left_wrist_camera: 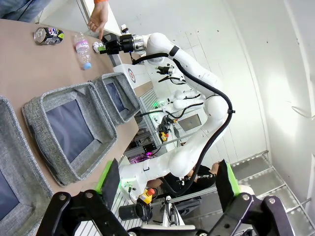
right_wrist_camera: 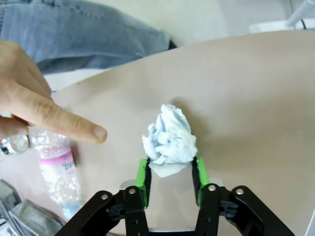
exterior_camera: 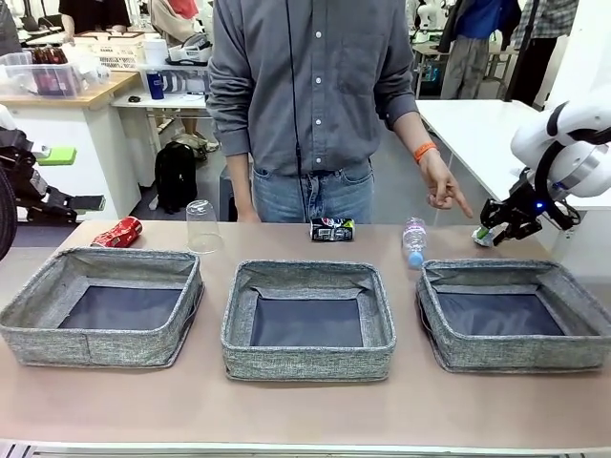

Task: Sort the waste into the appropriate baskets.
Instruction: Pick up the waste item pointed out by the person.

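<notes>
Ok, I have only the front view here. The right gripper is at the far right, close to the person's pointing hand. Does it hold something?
Observer: Yes. In the right wrist view the right gripper is shut on the crumpled white paper ball, pinching its lower part from both sides.
Operator: Does the person touch the ball?
Observer: No. The hand points one finger toward it, and the fingertip stays apart from the ball.
Operator: And the left gripper?
Observer: In the left wrist view the left gripper is open, with nothing between its fingers.
</notes>
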Controlling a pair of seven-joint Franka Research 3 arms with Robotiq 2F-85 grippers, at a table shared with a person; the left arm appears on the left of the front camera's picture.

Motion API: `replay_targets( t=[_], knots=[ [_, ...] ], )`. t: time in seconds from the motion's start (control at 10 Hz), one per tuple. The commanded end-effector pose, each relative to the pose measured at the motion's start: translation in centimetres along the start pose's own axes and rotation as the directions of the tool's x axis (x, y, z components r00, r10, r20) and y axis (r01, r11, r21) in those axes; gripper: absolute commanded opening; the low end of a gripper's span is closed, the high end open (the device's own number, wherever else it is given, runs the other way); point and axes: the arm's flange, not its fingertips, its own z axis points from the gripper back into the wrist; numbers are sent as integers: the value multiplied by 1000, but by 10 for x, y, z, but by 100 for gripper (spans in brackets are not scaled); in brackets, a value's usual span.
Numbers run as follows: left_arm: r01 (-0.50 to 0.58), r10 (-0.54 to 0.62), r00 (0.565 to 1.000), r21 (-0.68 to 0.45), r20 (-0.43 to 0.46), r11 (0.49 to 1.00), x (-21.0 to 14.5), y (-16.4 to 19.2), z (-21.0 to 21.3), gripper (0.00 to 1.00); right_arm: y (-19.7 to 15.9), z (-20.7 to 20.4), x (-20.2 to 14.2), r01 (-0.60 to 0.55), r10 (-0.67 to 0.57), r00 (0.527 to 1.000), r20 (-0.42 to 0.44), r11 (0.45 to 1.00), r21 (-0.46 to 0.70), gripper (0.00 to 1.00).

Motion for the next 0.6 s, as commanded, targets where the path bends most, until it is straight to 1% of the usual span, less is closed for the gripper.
replay_targets(
  t=[0.0,0.1,0.5],
  knots=[
    [21,-20,1000,-22,14,1000,2,-1,-2,100,-2,-2,-1,-12,12,1000,15,1000,4,3],
    [21,-20,1000,-22,14,1000,2,-1,-2,100,-3,-2,-2,-10,10,1000,13,1000,3,0],
    [21,-20,1000,-22,14,1000,2,-1,-2,100,-5,-1,-2,-9,9,1000,5,1000,-1,0]
  ],
)
